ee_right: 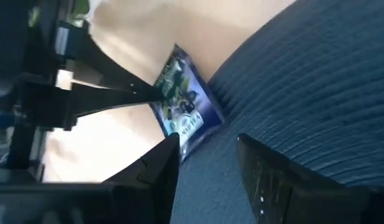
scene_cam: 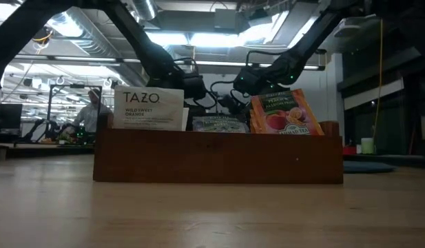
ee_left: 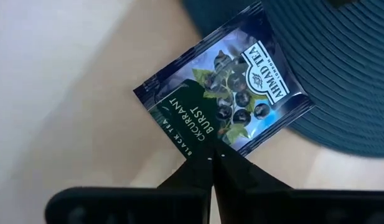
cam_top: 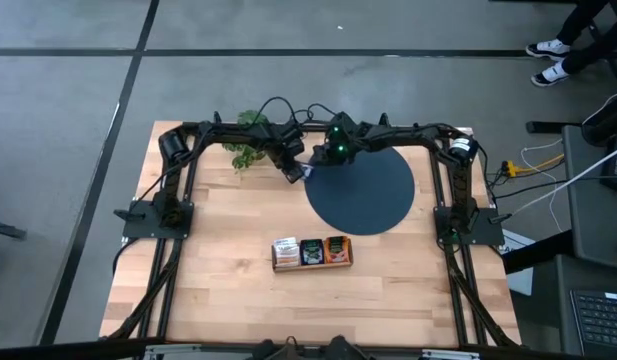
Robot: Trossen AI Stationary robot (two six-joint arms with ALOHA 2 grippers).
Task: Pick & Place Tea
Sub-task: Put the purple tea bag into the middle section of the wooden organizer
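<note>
A dark blue tea packet [ee_left: 223, 93] with a berry picture hangs at the left rim of the dark round disc [cam_top: 373, 195], and my left gripper [ee_left: 211, 157] is shut on it. My right gripper [ee_right: 207, 149] stands open over the disc's left rim, its fingers close by the packet's lower corner [ee_right: 187, 132]. In the high view both grippers [cam_top: 296, 172] [cam_top: 323, 158] meet at the table's far middle. A wooden box [cam_top: 311, 252] in the table's middle holds upright tea packets: white [scene_cam: 149, 109], teal [scene_cam: 219, 124] and orange [scene_cam: 284, 114]. My left gripper pinches one packet corner [ee_left: 201, 148], the corner beside the printed words, between its two fingertips. The fingers slant down from the table's left side. The packet sticks out tilted beyond the fingers, its far corner over the disc's rim; I cannot tell whether it touches the disc.
A small green leafy plant [cam_top: 250, 140] stands at the far left, just behind my left arm. Black frame rails [cam_top: 173, 215] run along both sides and the far edge. Bare wood lies around the box and toward the near edge.
</note>
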